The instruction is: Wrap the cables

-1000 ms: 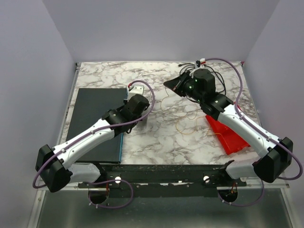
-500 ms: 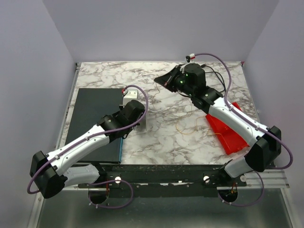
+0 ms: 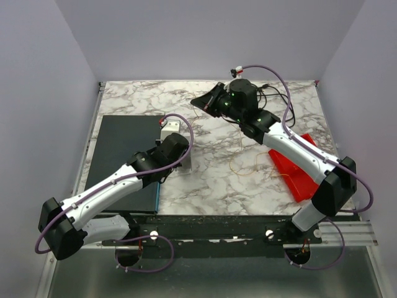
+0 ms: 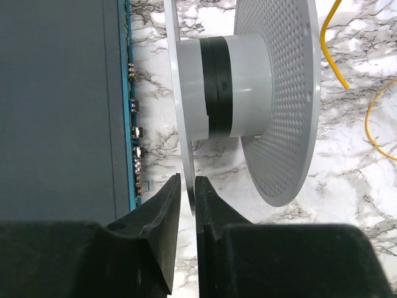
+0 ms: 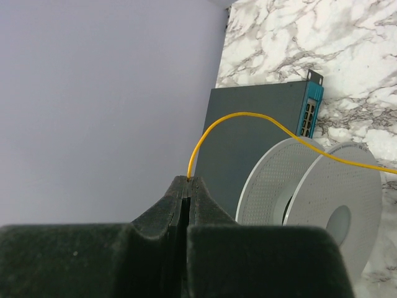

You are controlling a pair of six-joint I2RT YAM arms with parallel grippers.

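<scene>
The black cables point(image 3: 277, 96) lie in a loose tangle at the far right of the marble table point(image 3: 136, 99), largely hidden behind the right arm's wrist, so their plug ends cannot be made out. A thin yellow cord point(image 5: 248, 116) is separate from them. The right gripper point(image 5: 188, 180), raised near the far edge, has its fingers pressed together on one end of it, and the cord arches away over the white spool point(image 5: 310, 186) and is cut off at the frame edge. More yellow loops lie on the marble point(image 3: 243, 166) near the table's middle; whether they join the held strand cannot be seen. The spool lies on its side left of centre, mostly covered from above by the left arm. A black band circles its hub point(image 4: 217, 87); tape or wound cord, I cannot tell. The left gripper point(image 4: 187, 181) straddles the rim of one flange with its fingers a little apart, and contact is unclear. Just left sits a dark flat box point(image 4: 62, 93) with a teal port edge. A red tray point(image 3: 298, 177) is partly under the right arm.
</scene>
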